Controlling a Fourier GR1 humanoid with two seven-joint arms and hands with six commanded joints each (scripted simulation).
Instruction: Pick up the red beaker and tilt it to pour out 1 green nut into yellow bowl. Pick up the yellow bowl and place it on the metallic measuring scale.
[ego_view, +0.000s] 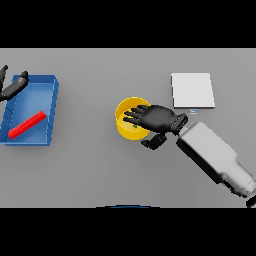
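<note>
The robot's right hand (159, 119) reaches over the yellow bowl (126, 125) at the centre of the grey table (100, 165), fingers stretched across its rim and thumb hanging beside its near wall, seemingly not closed on it. A green speck shows inside. Farther left, the red beaker (27, 124) lies in a blue tray (52, 107). The metallic scale (192, 90) sits beyond the bowl. The left hand (14, 86) hovers, relaxed, at the tray's far corner.

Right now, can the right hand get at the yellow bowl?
Probably yes. The right hand is already over the bowl, fingers spread across its rim and thumb beside its wall. Nothing lies between them, and the scale stands apart.
</note>
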